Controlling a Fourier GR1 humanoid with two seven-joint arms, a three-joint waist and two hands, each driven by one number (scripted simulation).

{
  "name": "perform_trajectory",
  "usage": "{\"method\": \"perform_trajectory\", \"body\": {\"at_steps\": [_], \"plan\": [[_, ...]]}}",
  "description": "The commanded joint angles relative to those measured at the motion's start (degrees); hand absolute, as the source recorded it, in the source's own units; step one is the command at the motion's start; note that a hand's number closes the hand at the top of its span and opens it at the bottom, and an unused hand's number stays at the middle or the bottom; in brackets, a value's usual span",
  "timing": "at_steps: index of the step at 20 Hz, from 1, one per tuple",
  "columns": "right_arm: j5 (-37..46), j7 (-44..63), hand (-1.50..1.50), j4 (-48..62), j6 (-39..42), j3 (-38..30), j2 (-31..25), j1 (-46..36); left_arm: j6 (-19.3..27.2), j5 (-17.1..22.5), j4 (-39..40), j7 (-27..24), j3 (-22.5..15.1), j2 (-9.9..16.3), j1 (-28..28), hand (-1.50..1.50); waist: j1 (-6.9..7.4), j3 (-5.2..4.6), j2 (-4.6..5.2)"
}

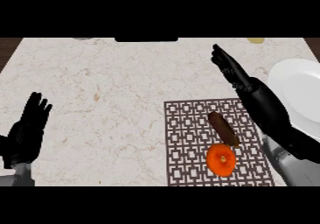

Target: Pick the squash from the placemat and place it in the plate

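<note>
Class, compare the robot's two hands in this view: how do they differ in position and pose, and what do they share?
The left hand rests near the view's left edge over bare counter; the right hand reaches far forward, between the placemat and the plate. The left hand's fingers point up and spread; the right hand's fingers slant up-left, held together. Both are black, open, and hold nothing.
</note>
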Motion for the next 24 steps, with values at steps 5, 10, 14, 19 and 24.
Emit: {"method": "perform_trajectory", "body": {"at_steps": [5,10,14,19,24], "plan": [[-9.7,1.5,1.50,2.2,1.4,-17.2,-6.2,3.4,1.5,-6.8,2.7,7.6,-9.8,-2.9,1.9,0.00,-1.70,-0.14,0.01],[5.2,1.7,-1.50,7.8,-13.8,-22.4,-9.5,11.6,-1.2,-5.0,0.1,9.6,-12.0,-3.8,4.7,0.00,-2.71,-0.08,-0.18],[-1.1,-7.1,-1.50,0.6,-12.1,-26.0,-5.1,20.1,1.3,-6.7,-0.2,13.8,-13.5,-5.9,0.5,0.00,-1.42,-0.21,-0.32],[-0.6,-5.5,-1.50,-4.5,-5.5,-28.0,-10.0,25.7,1.6,-9.1,-3.7,13.1,-15.0,-7.2,4.2,0.00,-0.12,-0.29,-0.28],[5.3,2.6,-1.50,-10.3,1.7,-22.5,-19.1,31.8,1.0,-8.5,-0.4,12.4,-13.9,-7.3,3.1,0.00,-0.69,-0.45,-0.23]]}}
